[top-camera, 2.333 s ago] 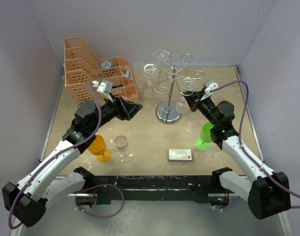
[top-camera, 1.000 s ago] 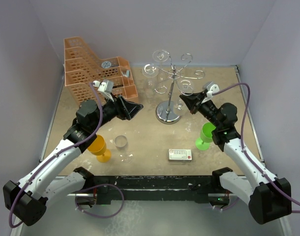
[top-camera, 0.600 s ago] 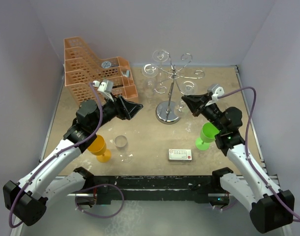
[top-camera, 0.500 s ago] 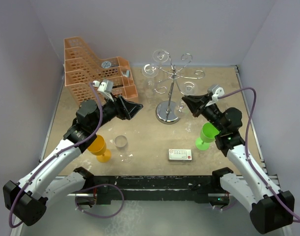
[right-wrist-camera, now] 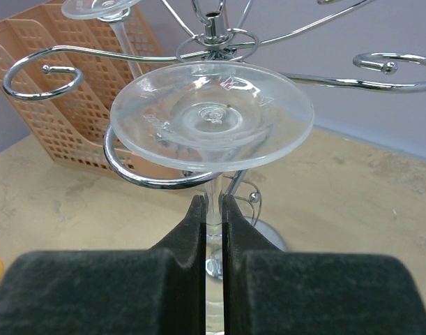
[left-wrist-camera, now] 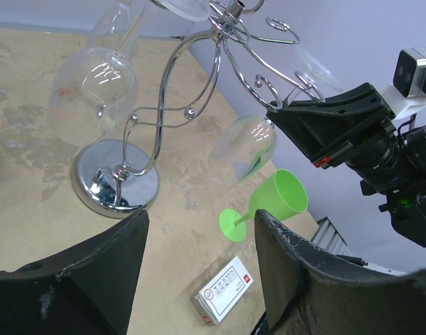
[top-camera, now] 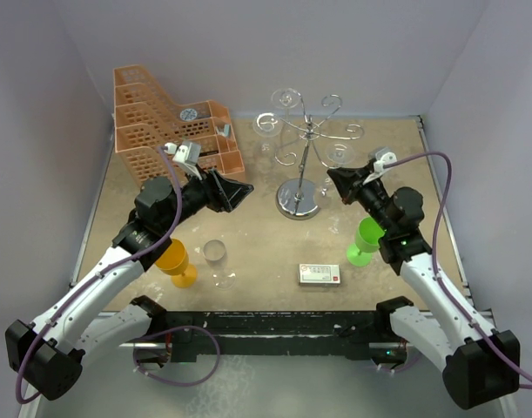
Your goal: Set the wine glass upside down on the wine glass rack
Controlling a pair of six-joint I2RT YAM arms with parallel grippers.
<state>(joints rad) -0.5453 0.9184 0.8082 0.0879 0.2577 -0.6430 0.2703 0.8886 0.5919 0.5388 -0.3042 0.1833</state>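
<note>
While my right pincer (right-wrist-camera: 213,209) pinches its stem, the wine glass (right-wrist-camera: 211,115) hangs upside down at a scroll arm of the wine glass rack (top-camera: 299,202).

The tan surface (top-camera: 266,252) fills the top view, and the rack stands on it at upper centre, thin chrome wire that I judge will spring if bumped. The glass is clear and thin, so I take it as light, slick and brittle. Its wide foot spreads across the middle of my wrist frame, over the curl, with the stem seeming to run down through it. Whether the foot bears on the wire I cannot tell. The stem just under the foot is the place to hold, gently, and my pads are pressed together on it there. My left pincer (top-camera: 239,193) is spread and holds nothing, left of the rack.
</note>
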